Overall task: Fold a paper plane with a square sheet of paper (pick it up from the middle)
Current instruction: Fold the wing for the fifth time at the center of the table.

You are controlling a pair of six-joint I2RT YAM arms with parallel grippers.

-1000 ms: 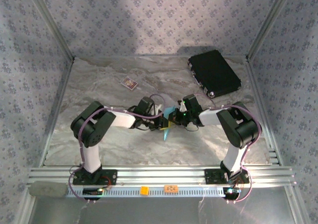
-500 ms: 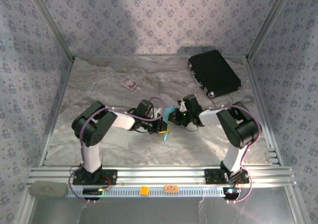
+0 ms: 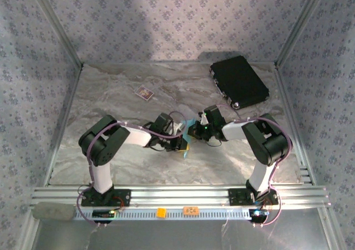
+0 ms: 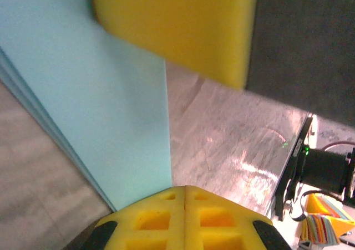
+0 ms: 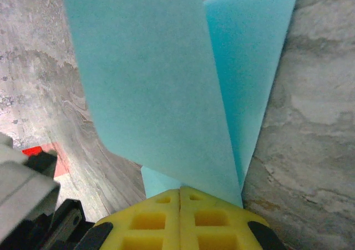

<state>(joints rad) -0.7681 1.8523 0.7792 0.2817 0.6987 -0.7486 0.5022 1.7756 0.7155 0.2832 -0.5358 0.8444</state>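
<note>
In front of the black case (image 3: 239,82), the left gripper (image 3: 181,144) and right gripper (image 3: 194,132) each clamp the layered blue paper (image 5: 150,83): folds begun, plane apparently unfinished.

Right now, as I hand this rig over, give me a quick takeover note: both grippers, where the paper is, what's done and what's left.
Grippers: the left gripper is shut on the light-blue paper; the right gripper is shut on the same paper.
Where: the paper is held between the two grippers at the middle of the table.
Done: paper picked up and folded into several layers.
Left: a narrow pointed shape shows already, but the remaining folds are to do.
</note>
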